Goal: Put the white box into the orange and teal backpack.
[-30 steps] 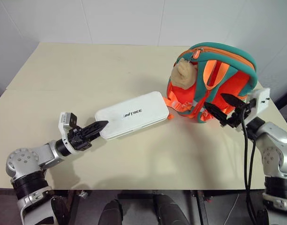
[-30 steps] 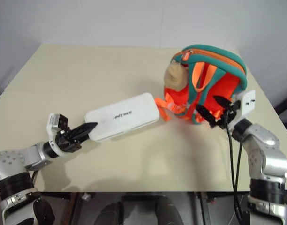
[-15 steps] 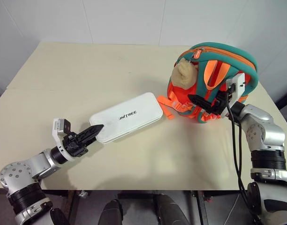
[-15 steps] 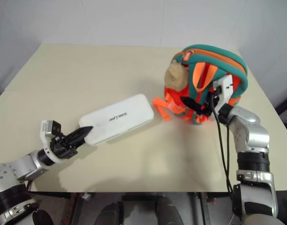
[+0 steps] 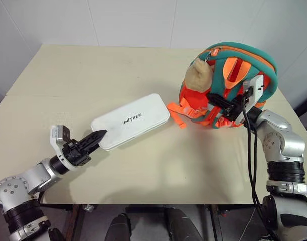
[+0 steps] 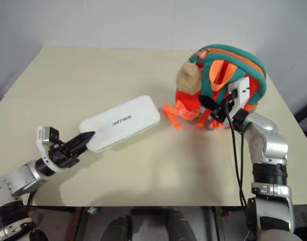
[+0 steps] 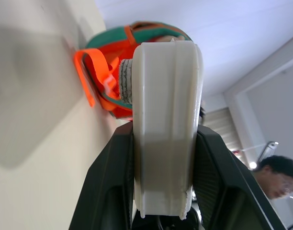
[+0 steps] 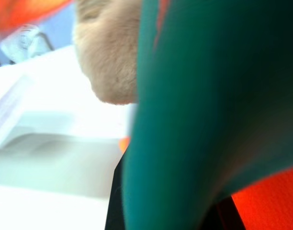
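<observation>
The white box lies slantwise at the middle of the table, its "UNITREE" lettering facing up. My left gripper is shut on its near left end; in the left wrist view the box's end sits squeezed between the two black fingers. The orange and teal backpack stands at the right with its tan plush charm facing the box. My right gripper is pressed against the backpack's front and shut on a teal strap, beside the plush.
The cream table has bare room at the left and back. Loose orange webbing trails from the backpack toward the box. White walls stand close behind. A person shows far off in the left wrist view.
My right gripper moved left onto the backpack and closed on its strap, and the backpack tipped up a little. The left gripper drew the box leftward.
</observation>
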Robot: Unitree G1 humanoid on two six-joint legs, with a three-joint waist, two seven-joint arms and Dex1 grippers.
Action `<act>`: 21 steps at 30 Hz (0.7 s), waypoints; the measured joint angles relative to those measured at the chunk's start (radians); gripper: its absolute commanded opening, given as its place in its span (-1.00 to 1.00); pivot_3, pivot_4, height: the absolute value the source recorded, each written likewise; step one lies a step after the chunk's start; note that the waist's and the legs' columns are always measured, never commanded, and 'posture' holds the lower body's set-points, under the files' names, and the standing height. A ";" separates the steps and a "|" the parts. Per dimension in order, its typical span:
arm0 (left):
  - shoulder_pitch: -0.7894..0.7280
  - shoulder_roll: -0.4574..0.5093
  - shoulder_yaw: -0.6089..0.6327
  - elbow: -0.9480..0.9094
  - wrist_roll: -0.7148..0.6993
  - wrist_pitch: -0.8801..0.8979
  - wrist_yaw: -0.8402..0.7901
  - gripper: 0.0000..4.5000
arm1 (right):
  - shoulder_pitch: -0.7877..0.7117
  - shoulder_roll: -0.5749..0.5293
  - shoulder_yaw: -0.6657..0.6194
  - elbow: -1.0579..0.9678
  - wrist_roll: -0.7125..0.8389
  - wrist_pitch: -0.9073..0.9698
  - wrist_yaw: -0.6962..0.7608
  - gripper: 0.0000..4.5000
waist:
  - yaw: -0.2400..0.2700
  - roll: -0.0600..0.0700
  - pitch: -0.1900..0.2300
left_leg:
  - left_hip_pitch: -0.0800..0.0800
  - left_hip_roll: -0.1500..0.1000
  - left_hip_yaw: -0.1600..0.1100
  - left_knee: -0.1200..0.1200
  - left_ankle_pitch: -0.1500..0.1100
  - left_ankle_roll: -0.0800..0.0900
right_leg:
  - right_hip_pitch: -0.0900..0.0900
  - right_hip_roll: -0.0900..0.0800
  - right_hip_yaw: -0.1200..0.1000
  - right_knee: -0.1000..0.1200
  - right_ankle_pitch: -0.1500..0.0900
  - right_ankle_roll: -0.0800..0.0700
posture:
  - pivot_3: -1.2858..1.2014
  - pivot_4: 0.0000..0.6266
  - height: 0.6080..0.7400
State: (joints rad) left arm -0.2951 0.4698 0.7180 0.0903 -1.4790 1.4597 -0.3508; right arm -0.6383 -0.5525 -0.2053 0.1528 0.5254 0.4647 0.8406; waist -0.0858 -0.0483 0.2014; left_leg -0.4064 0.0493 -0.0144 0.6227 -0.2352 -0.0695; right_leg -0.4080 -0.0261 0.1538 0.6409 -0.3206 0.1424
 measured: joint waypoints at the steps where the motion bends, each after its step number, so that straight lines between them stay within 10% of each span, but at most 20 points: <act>1: 0.001 0.014 -0.004 0.004 -0.002 -0.009 0.000 -0.43 | 0.015 0.000 0.000 -0.038 0.017 0.022 -0.001 -1.00 | 0.000 0.000 0.000 | 0.000 0.000 0.000 -0.001 0.000 0.000 | 0.000 0.000 0.000 -0.001 0.000 0.000 | 0.03 -0.52 1.00; 21: -0.086 0.243 -0.077 0.204 0.100 -0.121 -0.152 -0.43 | 0.021 -0.002 0.006 -0.614 0.495 0.405 -0.105 -1.00 | 0.001 0.001 0.000 | -0.003 0.002 0.000 -0.012 -0.001 -0.002 | -0.006 0.000 -0.002 -0.005 -0.004 -0.006 | 0.03 -0.52 1.00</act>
State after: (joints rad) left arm -0.3806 0.7129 0.6405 0.2938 -1.3790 1.3384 -0.5028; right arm -0.6175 -0.5543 -0.1990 -0.4609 1.0204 0.8698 0.7357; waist -0.0849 -0.0476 0.2018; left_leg -0.4094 0.0511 -0.0144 0.6110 -0.2358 -0.0713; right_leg -0.4145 -0.0264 0.1514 0.6360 -0.3249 0.1364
